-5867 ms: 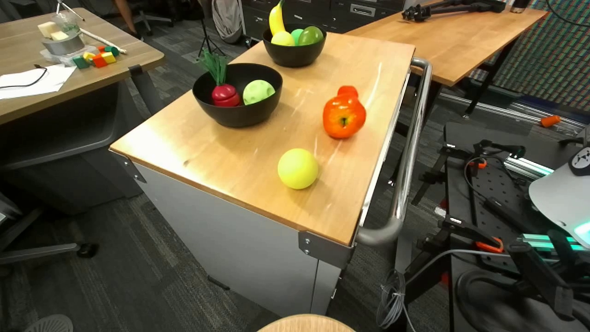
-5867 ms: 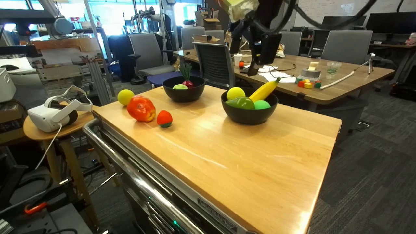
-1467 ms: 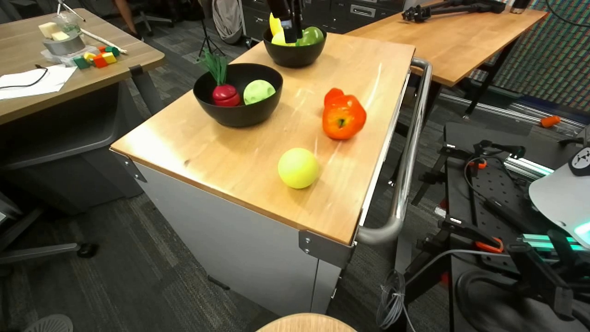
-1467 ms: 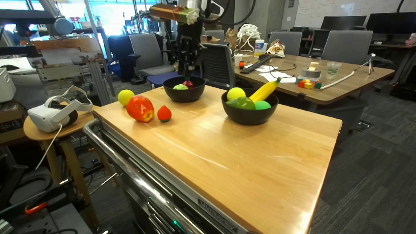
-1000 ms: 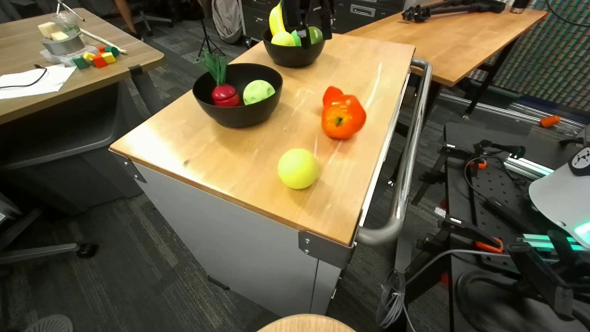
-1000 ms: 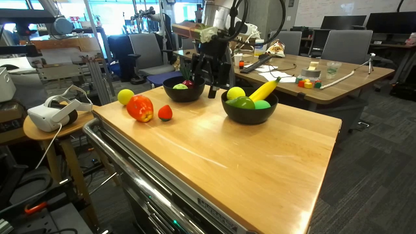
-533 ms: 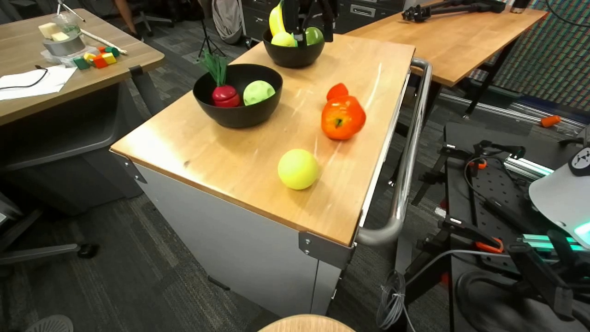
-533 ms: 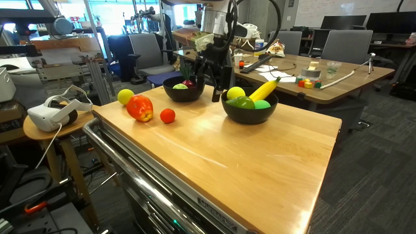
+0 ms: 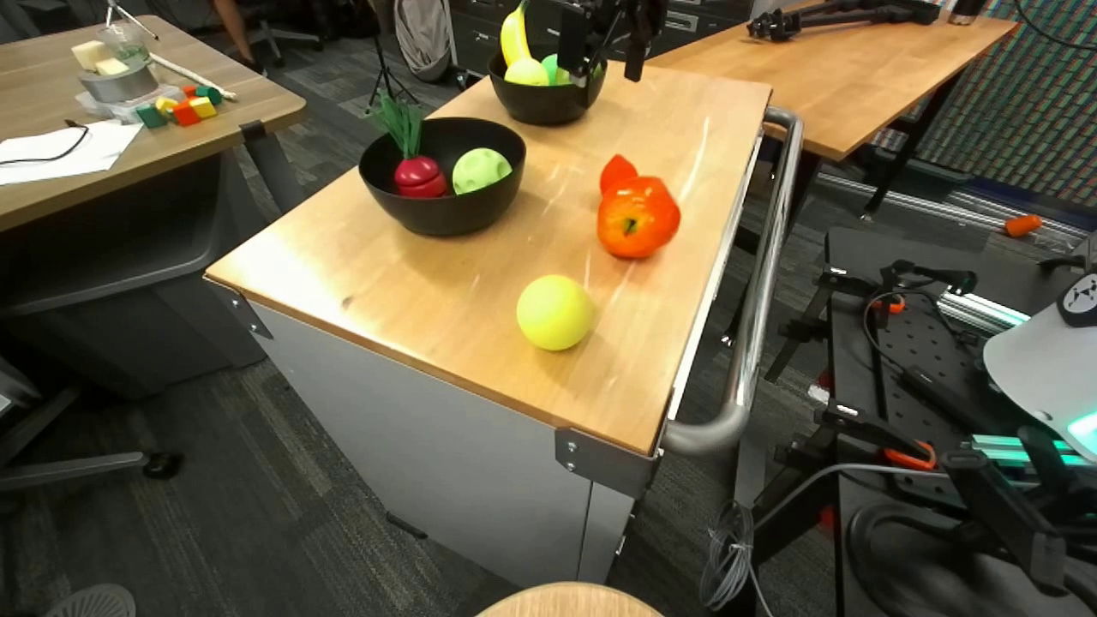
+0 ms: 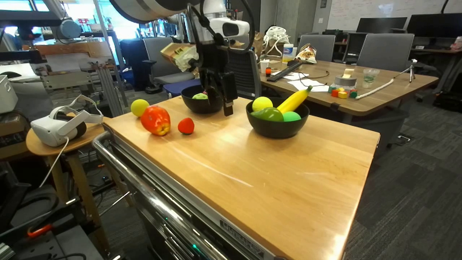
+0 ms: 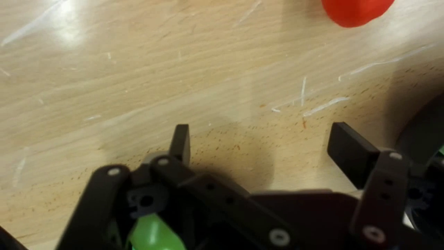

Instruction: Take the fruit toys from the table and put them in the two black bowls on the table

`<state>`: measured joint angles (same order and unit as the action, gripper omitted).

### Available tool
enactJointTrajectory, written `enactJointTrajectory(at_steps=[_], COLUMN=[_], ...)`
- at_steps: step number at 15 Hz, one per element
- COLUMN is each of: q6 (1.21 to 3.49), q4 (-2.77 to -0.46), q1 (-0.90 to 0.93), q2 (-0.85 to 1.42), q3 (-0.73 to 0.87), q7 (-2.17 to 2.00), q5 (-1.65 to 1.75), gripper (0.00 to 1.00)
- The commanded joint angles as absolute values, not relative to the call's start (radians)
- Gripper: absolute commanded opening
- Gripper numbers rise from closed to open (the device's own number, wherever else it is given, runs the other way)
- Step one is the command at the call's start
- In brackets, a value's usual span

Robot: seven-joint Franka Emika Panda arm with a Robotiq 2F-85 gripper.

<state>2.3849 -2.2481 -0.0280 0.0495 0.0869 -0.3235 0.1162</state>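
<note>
Note hand [image 11: 262,142] spread wide above surface [image 9: 463,291]. In an exterior view, note red apple [image 9: 638,218] and small red fruit [image 9: 616,171] at right on surface, yellow ball [image 9: 555,313] nearer, pale green ball [image 9: 481,171] in near black bowl [image 9: 450,218], banana [image 9: 514,36] in far black bowl [image 9: 548,107].

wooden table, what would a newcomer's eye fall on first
Probably the big red-orange fruit, on the table near the metal rail, with a smaller red fruit beside it. Next, the yellow banana sticking up from a black bowl. Then the open gripper, hanging above the table.
</note>
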Motion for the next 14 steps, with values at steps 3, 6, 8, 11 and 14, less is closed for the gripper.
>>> enactJointTrajectory(at_steps=[3,6,8,11,14], q6=[2.348,2.356,2.311,2.211,2.124], q4=[-2.197,-2.137,-2.090,-2.039,-2.018], q1=[-0.036,-0.049,-0.061,-0.053,-0.026], q2=[0.115,0.219,0.278,0.312,0.281], q3=[0.066,0.038,0.022,0.026,0.044], q7=[-0.167,0.000,0.055,0.019,-0.069], q5=[0.002,-0.184,-0.245,-0.202,-0.110], gripper=[1.00,1.00,1.00,1.00,1.00])
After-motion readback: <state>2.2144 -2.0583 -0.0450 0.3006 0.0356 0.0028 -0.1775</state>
